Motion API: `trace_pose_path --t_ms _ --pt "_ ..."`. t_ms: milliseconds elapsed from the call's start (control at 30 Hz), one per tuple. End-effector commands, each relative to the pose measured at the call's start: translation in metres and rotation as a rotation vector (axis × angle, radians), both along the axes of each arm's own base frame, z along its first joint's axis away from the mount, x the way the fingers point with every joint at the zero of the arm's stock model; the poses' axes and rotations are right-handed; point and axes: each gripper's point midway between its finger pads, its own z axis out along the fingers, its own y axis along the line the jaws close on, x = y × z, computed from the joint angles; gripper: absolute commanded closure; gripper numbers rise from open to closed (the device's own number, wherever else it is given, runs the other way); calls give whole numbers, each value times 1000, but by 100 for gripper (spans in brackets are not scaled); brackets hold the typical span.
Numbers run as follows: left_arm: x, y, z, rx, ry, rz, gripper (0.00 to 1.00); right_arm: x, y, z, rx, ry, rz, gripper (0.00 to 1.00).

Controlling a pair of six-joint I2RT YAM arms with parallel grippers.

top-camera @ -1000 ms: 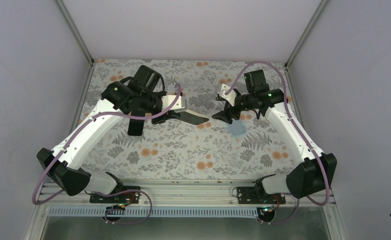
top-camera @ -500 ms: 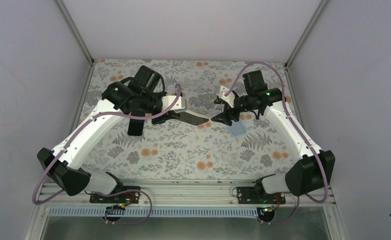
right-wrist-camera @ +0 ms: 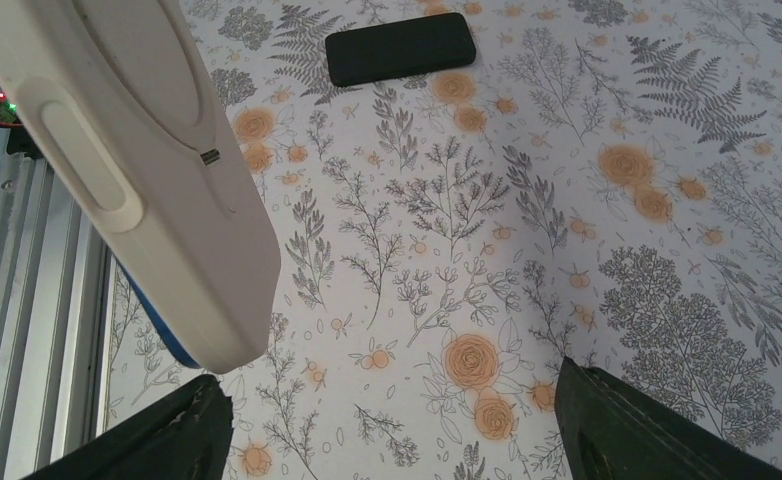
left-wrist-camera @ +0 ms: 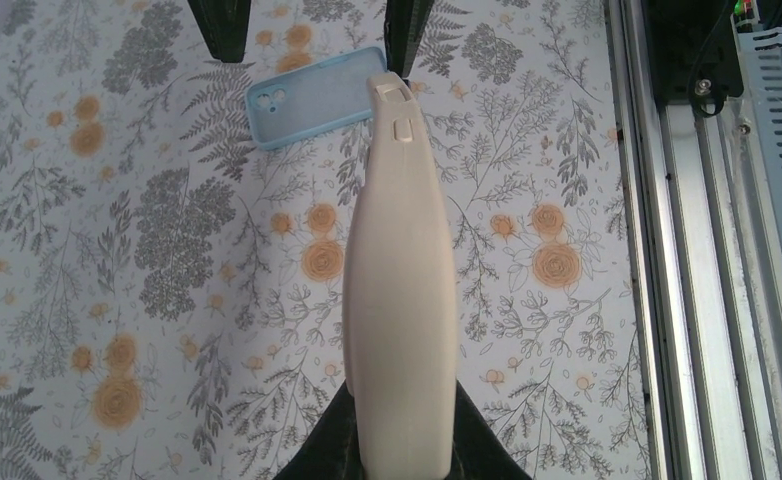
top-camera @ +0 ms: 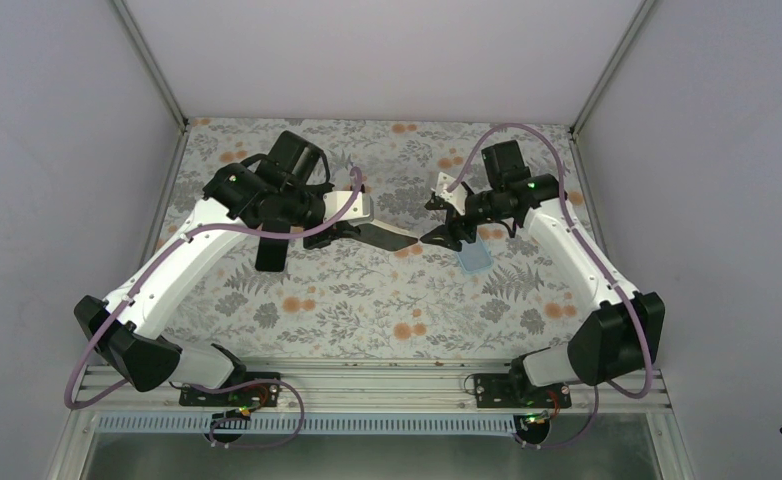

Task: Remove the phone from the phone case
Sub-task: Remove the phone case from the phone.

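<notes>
Phone (left-wrist-camera: 399,300) is still in its shell, held edge-on above the bench (left-wrist-camera: 117,300) by one end in the closed left claw (left-wrist-camera: 402,455). Another phone case (left-wrist-camera: 317,95) lies flat on the bench, apparently empty, near the open right claw (right-wrist-camera: 387,400). Risk: the end-only grip could let the phone pivot or drop if the right claw nudges it.

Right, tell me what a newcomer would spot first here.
First comes the phone in its beige case, held in the air over mid-table by the shut left end effector. The empty blue case lies flat on the floral table by the open right end effector, which is near the phone's tip. A black phone lies at the left.
</notes>
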Motion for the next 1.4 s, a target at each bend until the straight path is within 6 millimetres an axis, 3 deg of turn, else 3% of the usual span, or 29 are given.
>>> trace_pose_path --t_ms 0,467,1000,1167,1367 --pt "4 -11 26 -86 -44 -17 98 -3 3 0 26 11 32 17" --pt "0 -14 28 -100 -21 -39 98 1 3 1 32 -3 18 19" --pt "-30 -17 26 -135 94 -154 98 50 6 27 50 -139 -119 20" --pt "-41 -21 34 -175 138 -210 98 68 6 34 46 -164 -171 20" --pt "-49 -28 42 -221 185 -261 98 72 20 35 40 -153 -144 20"
